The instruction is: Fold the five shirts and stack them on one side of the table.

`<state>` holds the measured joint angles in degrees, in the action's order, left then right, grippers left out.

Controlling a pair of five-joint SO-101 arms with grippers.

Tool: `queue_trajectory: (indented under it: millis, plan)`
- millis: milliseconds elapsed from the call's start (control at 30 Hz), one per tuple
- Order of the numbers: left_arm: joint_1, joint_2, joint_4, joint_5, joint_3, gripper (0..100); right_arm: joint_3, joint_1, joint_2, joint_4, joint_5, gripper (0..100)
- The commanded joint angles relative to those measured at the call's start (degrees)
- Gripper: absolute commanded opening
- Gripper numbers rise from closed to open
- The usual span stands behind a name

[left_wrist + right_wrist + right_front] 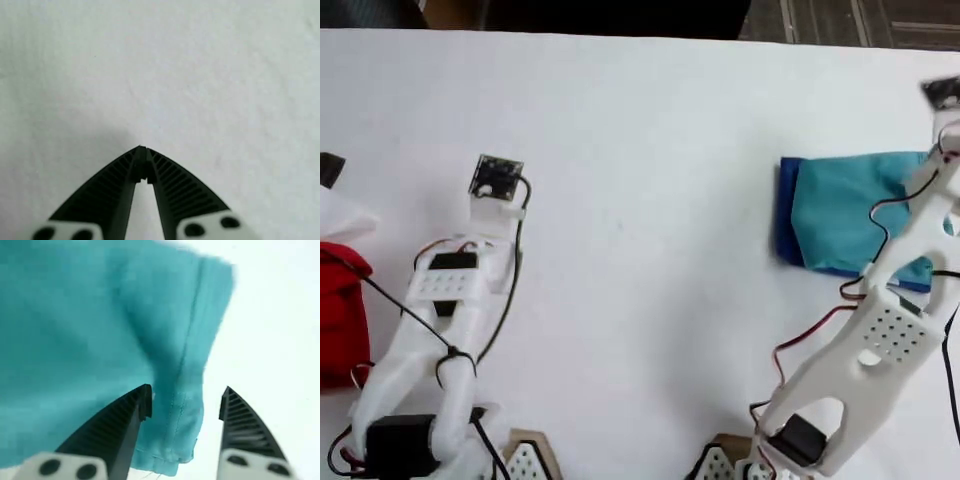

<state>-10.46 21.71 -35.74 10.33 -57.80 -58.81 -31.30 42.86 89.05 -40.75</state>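
At the counter's (650, 200) left edge lies a red shirt (340, 310), bunched rather than flat, with a black cable crossing it. A crumpled white cloth (342, 215) touches it on the side nearer the far edge. Just beside them, by the near-left corner, stands the left arm (430, 330). It reaches toward the middle of the counter over bare white surface. The left fingers (172, 185) are clenched, their tips meeting in a point with nothing between them. They hang over the plain counter, well apart from every shirt.

Near the right edge a teal shirt (850, 210) lies folded on top of a dark blue shirt (787, 225). The blue one shows as a band along the teal one's side toward the middle of the counter and along its near side. The right arm (870, 350) rises from the near-right corner and leans over this pile.

In the right wrist view the right fingers (115, 425) are released and spread wide. The teal shirt (100, 330) lies close in front of them. Its stitched hem and a folded corner fall in the gap between the two tips. One finger overlaps the cloth, the other stands over bare counter just beside the hem. Whether either finger touches the fabric cannot be told.
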Motion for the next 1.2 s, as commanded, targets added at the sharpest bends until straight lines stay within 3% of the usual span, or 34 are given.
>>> queue_trajectory:
  millis: [0, 100, 233, 333, 633, 900, 1167]
  plan:
    - [-0.09, 0.09, 0.97, -0.53, 0.22, 3, -2.46, 3.12, -9.27, 1.19, 6.24, 22.6]
    - [-0.09, 0.09, 0.97, -0.53, 0.22, 3, -2.11, 6.20, -11.12, 5.23, 6.24, 18.7]
    - [-0.26, 0.09, 0.97, -0.53, 0.22, 3, -1.67, 9.10, -11.12, 8.84, 6.51, 0.9]
    - [-0.26, 0.09, 0.97, -0.53, 0.22, 3, 2.99, 9.36, -12.26, 9.01, 6.59, 6.2]
    - [-0.26, 0.00, 1.05, -0.53, -0.57, 3, 37.63, 12.09, -31.08, 8.31, 6.24, 2.2]
    - [-0.09, 0.35, 5.71, -0.53, -3.47, 3, 66.64, 16.40, -43.56, -10.15, 6.68, 2.1]
    - [-0.09, 0.18, 5.80, -0.53, -3.47, 3, 81.76, 17.36, -45.05, -24.13, 6.77, 2.1]
